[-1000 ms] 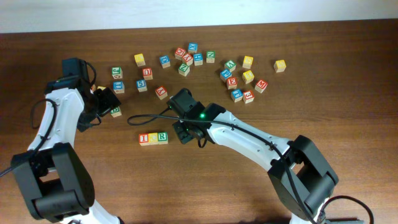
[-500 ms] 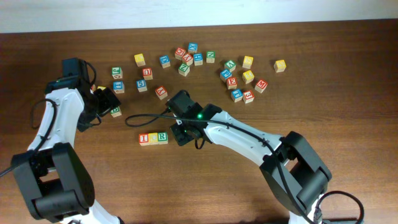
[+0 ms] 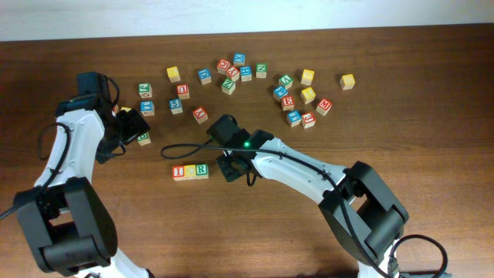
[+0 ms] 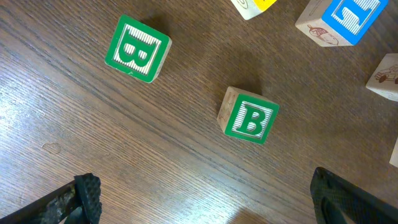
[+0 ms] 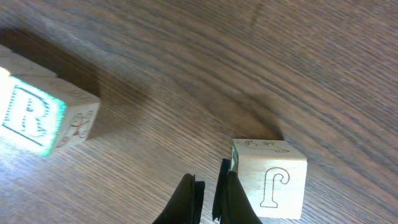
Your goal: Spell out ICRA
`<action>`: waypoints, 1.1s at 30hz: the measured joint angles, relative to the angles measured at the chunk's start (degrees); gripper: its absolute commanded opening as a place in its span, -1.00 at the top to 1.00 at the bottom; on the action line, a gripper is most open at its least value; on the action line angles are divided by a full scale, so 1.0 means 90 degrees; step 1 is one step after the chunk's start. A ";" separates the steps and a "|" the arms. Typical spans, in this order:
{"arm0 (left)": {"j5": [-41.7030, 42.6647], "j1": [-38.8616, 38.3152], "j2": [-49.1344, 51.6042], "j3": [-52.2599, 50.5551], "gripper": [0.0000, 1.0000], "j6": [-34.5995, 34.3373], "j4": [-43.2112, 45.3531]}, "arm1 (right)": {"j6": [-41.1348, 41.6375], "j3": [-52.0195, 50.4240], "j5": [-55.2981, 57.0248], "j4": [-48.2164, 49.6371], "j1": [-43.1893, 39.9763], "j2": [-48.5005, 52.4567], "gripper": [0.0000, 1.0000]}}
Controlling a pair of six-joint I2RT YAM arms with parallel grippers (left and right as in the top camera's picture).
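A row of three cubes lies on the table: the red I (image 3: 179,171), the yellow C (image 3: 191,171) and the green R (image 3: 202,170). My right gripper (image 3: 228,169) hangs just right of the row, shut, with nothing between its fingers. In the right wrist view the R (image 5: 28,118) is at the left. A wooden cube (image 5: 272,180) with a cane outline on its side rests against the outer side of the right gripper (image 5: 211,190). Whether this is the A I cannot tell. My left gripper (image 4: 205,199) stands open above bare wood, near two green B cubes (image 4: 250,116).
Several loose letter cubes are scattered along the back, in a group at the middle (image 3: 235,69) and another at the right (image 3: 297,100). A yellow cube (image 3: 347,81) sits farthest right. A few more cubes (image 3: 147,99) lie beside the left arm. A black cable (image 3: 181,145) loops above the row.
The right arm's elbow has swung a little to the left while its shut gripper stays beside the row. The left arm has not moved.
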 measured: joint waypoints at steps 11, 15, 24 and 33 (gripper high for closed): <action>0.0000 0.0000 0.0000 0.0000 -0.98 0.0000 -0.0002 | 0.0002 0.0000 0.0495 0.0015 0.0000 0.0000 0.91; 0.0000 0.0000 0.0000 0.0000 -0.98 0.0000 -0.0002 | -0.0002 0.0017 0.0126 0.0153 0.0000 0.0000 0.92; 0.0000 0.0000 0.0000 0.0000 -0.98 0.0000 -0.0002 | 0.0000 0.0401 0.0437 -0.0277 0.0000 -0.0083 0.92; 0.0000 -0.0002 0.0000 0.0000 -0.98 0.0000 -0.0002 | 0.0000 0.0386 0.0782 -0.0425 0.0000 -0.0083 0.91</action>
